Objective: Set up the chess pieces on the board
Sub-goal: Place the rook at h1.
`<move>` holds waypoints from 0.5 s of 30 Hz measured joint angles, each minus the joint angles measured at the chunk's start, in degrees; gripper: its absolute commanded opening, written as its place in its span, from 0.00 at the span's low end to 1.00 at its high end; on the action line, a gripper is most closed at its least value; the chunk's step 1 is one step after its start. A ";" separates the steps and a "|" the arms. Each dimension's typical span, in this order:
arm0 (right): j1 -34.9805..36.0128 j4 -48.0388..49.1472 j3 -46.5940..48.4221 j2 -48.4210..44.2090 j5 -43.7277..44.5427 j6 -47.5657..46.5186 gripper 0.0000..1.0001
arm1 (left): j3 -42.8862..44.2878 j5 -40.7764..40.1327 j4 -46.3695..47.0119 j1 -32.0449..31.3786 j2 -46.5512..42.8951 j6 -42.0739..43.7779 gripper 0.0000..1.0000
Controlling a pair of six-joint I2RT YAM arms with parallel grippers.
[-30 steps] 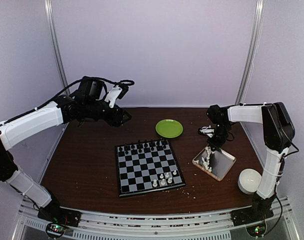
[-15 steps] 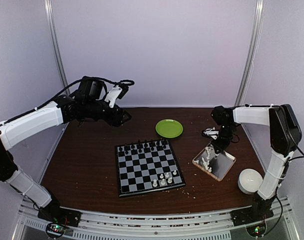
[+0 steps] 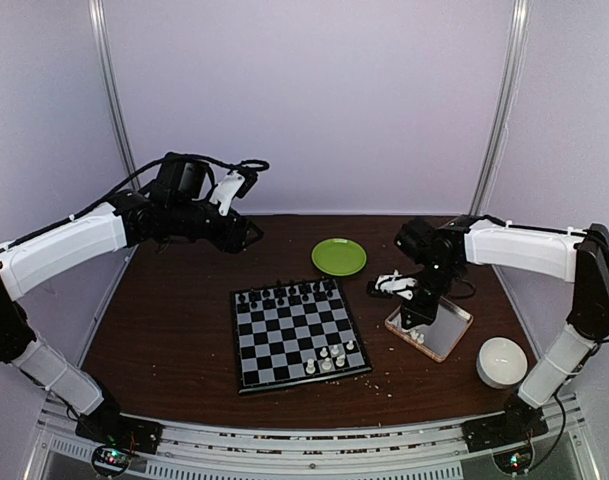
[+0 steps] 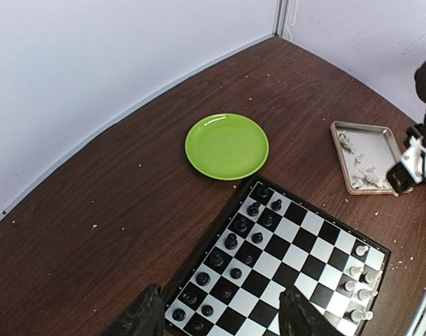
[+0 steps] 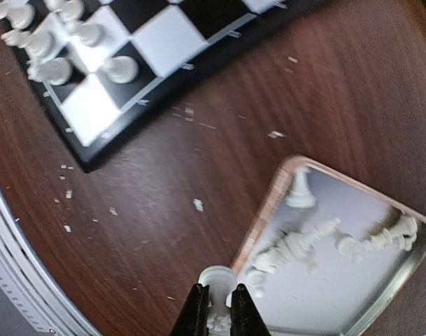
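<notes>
Right wrist view: we see our right claw (image 5: 216, 315) pinched together on one white piece (image 5: 216, 281), which shows against the table (image 5: 164, 210) just outside the tray (image 5: 263, 210) rim. More white pieces (image 5: 296, 246) lie tumbled in the tray, and one stands upright near its corner. The board (image 5: 160, 38) lies apart from the tray at the upper left, with several white men standing on its corner squares.

In the top view we see the right arm reach in from the right, with its claw over the tray's left corner, between the board and the tray. Black pieces (image 3: 284, 293) fill the board's two far rows. A green plate (image 3: 339, 257) sits beyond the board, and a white bowl (image 3: 502, 360) sits near the tray on the right.

Our left claw (image 3: 246, 235) hangs high at the far left. In the left wrist view its fingers (image 4: 139, 318) stand wide apart, holding nothing, above the board's black side.
</notes>
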 measured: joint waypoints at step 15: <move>18.25 -0.96 6.45 8.66 1.20 -2.23 0.07 | -0.02 -0.94 0.00 0.00 -0.04 0.02 0.57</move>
